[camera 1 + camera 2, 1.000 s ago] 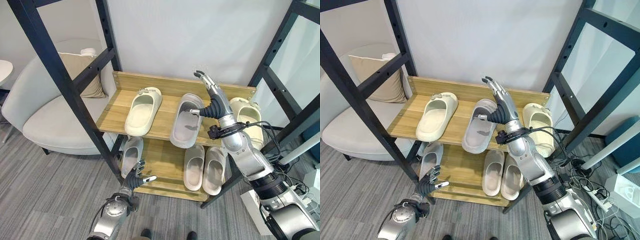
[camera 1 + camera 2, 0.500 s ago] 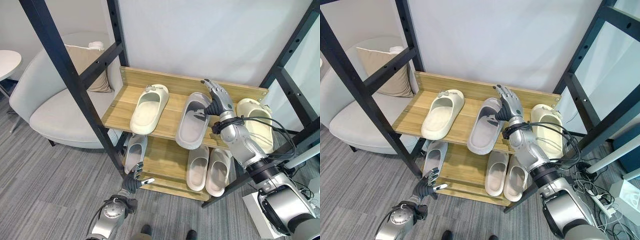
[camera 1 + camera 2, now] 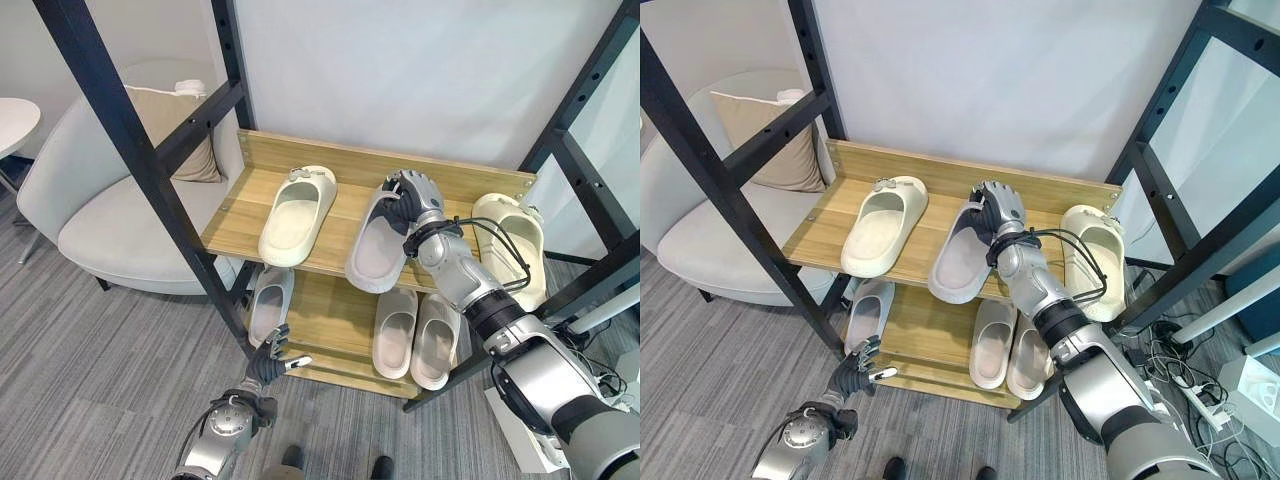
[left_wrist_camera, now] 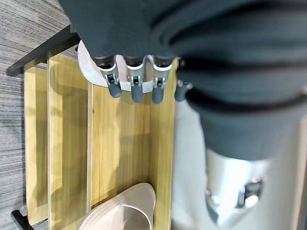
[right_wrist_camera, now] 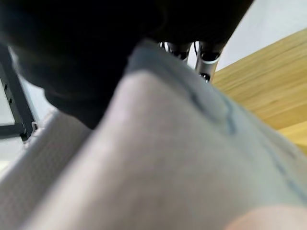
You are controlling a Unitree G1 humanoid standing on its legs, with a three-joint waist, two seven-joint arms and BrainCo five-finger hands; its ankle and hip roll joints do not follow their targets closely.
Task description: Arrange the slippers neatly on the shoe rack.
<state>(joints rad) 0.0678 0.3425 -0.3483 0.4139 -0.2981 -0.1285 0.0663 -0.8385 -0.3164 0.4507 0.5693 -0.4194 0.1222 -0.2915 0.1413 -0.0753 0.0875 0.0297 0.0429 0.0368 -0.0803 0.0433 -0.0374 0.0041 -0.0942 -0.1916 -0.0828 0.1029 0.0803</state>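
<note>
Three slippers sit on the upper shelf [image 3: 235, 225] of the wooden shoe rack [image 3: 370, 165]. A cream slipper [image 3: 297, 215] lies at the left of the shelf, toe toward the back board, angled slightly. A grey slipper [image 3: 375, 245] occupies the middle, its heel end overhanging the front edge of the shelf and its toe end toward the back. A second cream slipper [image 3: 515, 245] lies at the right end, near the rack's right post.

The right hand [image 3: 412, 192] rests on the toe end of the grey slipper, fingers curled over the strap. In the right wrist view the slipper's grey strap [image 5: 158, 143] sits directly against the hand's dark cover, with fingertips [image 5: 207, 64] showing past its far edge, so the hand is judged to be closed on this slipper.

The lower shelf [image 3: 325, 320] holds a grey slipper [image 3: 265, 305] at the left and a pair of pale slippers [image 3: 412, 335] side by side at the right, touching one another.

The left hand [image 3: 268, 362] hangs in front of the rack, well above the floor [image 3: 90, 370], fingers loosely spread and holding nothing. Its wrist view shows the fingers [image 4: 135, 88] extended above the wooden shelf boards, with the edge of a pale slipper [image 4: 122, 215] beyond them.

A grey armchair [image 3: 110, 235] with a beige cushion [image 3: 180, 140] stands left of the rack, behind a black metal frame [image 3: 130, 150].
</note>
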